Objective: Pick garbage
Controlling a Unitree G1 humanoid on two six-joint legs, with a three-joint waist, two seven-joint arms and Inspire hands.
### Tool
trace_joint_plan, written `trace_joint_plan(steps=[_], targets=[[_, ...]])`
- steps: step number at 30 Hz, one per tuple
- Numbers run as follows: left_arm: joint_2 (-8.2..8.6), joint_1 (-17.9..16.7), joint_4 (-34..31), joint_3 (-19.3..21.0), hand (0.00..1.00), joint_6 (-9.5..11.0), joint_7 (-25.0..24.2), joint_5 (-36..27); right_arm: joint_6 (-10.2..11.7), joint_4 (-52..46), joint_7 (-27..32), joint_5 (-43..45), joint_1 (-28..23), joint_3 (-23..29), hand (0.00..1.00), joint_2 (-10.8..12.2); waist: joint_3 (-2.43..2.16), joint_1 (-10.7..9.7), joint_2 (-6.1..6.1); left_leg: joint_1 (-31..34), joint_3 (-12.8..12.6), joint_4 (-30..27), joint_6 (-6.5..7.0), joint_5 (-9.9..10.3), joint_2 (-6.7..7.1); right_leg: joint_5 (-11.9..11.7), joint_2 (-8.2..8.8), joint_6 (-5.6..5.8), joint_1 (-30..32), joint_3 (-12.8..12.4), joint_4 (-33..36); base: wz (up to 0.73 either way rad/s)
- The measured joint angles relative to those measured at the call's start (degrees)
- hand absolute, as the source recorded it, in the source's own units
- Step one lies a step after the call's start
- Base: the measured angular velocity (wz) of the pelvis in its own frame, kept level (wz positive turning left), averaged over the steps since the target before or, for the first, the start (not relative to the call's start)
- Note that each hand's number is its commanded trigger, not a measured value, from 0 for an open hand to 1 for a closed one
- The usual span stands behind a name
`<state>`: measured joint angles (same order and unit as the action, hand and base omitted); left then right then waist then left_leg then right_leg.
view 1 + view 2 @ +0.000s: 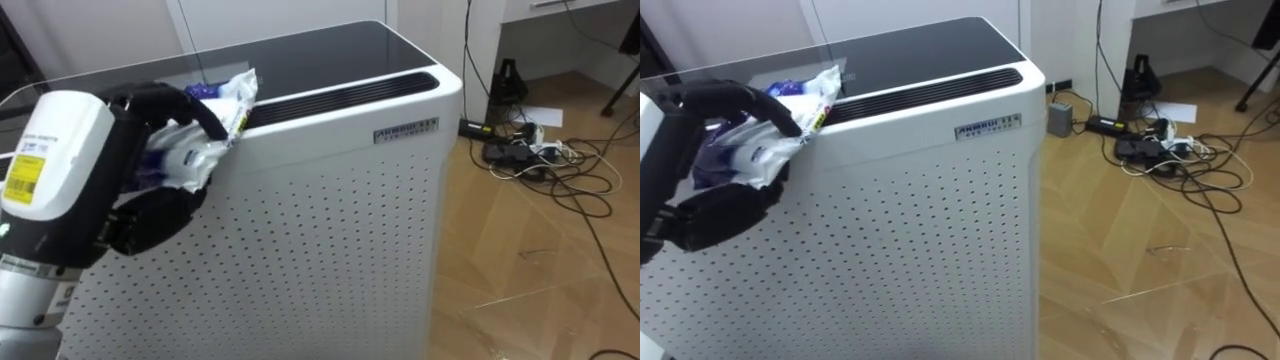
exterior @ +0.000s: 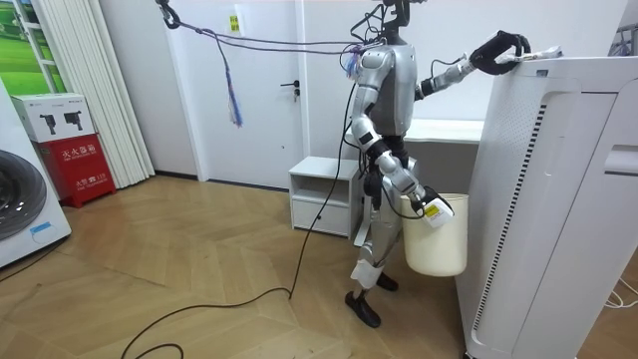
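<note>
A crumpled white and blue plastic wrapper (image 1: 218, 110) lies at the near left edge of the top of a tall white air purifier (image 1: 330, 210). My left hand (image 1: 155, 210) is raised to that edge, its dark fingers curled over and round the wrapper. In the room view I stand close beside the purifier (image 2: 558, 199), with the left hand (image 2: 495, 50) up at its top corner. My right hand (image 2: 417, 202) hangs low at my side and holds a cream waste bin (image 2: 439, 244) by its rim, clear of the floor.
A tangle of cables and a power strip (image 1: 530, 150) lies on the wooden floor to the right of the purifier. A low white cabinet (image 2: 324, 194) stands behind me, and a washing machine (image 2: 20, 199) stands at the room view's left.
</note>
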<state>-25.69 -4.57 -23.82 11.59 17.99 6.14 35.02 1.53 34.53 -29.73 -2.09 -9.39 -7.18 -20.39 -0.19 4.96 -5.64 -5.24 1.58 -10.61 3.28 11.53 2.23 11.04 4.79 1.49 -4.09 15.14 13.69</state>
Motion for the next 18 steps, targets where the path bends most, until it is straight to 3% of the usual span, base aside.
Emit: trace_joint_plan(steps=[8, 11, 15, 18], targets=[[0.07, 0.7, 0.0, 0.4, 1.00, -1.0, 0.3, -3.5, -0.1, -2.0, 0.2, -0.1, 0.0, -0.7, 1.00, 0.0, -0.02, 0.2, -0.04, -0.1, -0.3, -0.2, 0.00, 0.0, 0.00, 0.1, 0.09, -0.10, 0.2, -0.1, 0.2, 0.00], [0.11, 0.0, -1.1, 0.5, 1.00, -2.7, -0.2, -10.8, -0.1, -2.8, 0.2, -0.3, 0.0, -0.8, 1.00, 0.0, -0.01, 0.6, -0.03, -0.1, -0.8, -0.1, 0.00, 0.0, -0.05, 0.2, 0.11, -0.11, 1.1, -0.8, 0.3, -0.09], [0.33, -0.4, -1.3, -0.1, 1.00, -3.2, -1.3, -20.2, -0.1, -3.2, 0.2, -0.3, 0.0, -1.2, 1.00, -0.1, 0.05, 0.2, 0.07, 0.1, -0.5, -0.1, 0.00, 0.0, -0.02, 0.2, 0.20, -0.11, 1.0, -0.4, 0.3, 0.04], [0.68, -1.1, -1.5, -0.1, 1.00, -3.6, -3.3, -32.8, 0.0, -3.3, 0.2, -1.7, 0.0, -1.9, 1.00, 0.0, 0.12, 0.1, 0.29, 0.8, -0.4, -0.2, 0.00, 0.0, -0.02, 0.2, 0.30, -0.08, 1.1, -0.3, 0.2, 0.07]])
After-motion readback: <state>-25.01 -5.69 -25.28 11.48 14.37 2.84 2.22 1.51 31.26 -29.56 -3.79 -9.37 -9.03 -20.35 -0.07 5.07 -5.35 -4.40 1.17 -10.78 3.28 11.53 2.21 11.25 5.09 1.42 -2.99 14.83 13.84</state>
